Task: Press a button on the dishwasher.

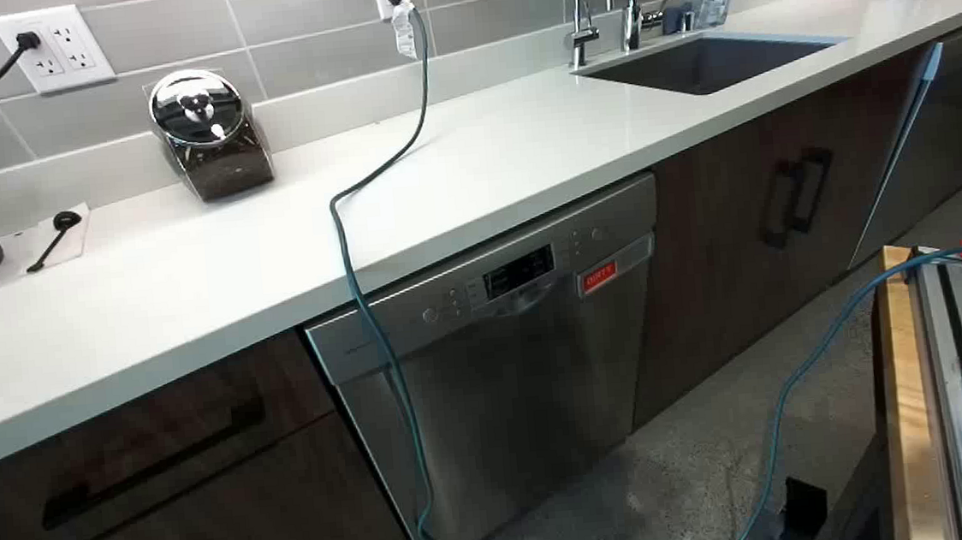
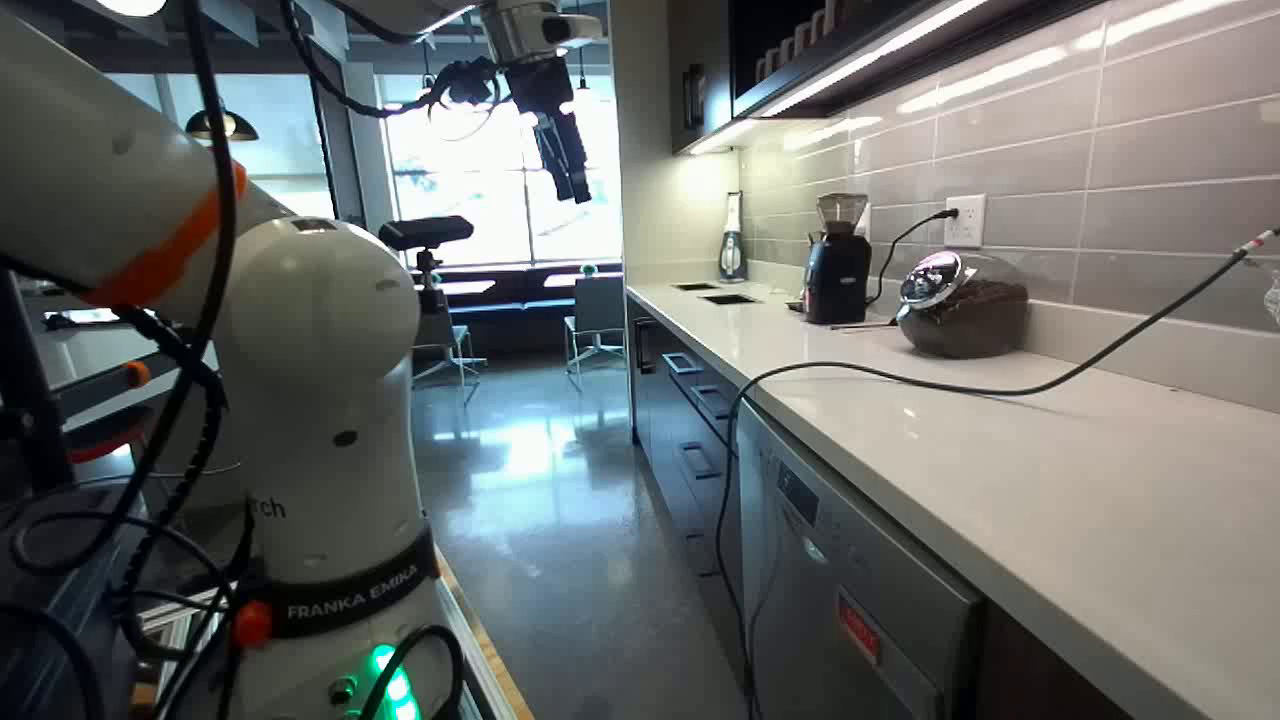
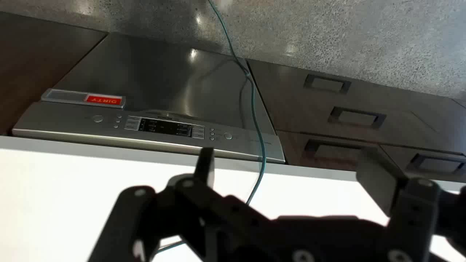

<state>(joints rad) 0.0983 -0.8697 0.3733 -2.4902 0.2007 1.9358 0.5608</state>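
Observation:
The dishwasher has a closed brushed-steel front under the counter; it also shows in an exterior view and the wrist view. Its top strip bears a dark display, small buttons and two round buttons. A red label reads DIRTY. My gripper is open and empty, its fingers wide apart. The wrist picture stands upside down, with the dishwasher beyond the counter edge. In an exterior view my gripper hangs in the air, higher than the counter and apart from the dishwasher.
A cable hangs from the wall outlet over the counter and down across the dishwasher's front. A jar and a black grinder stand on the counter. Dark drawers with handles are to the left of the dishwasher. A sink lies farther along.

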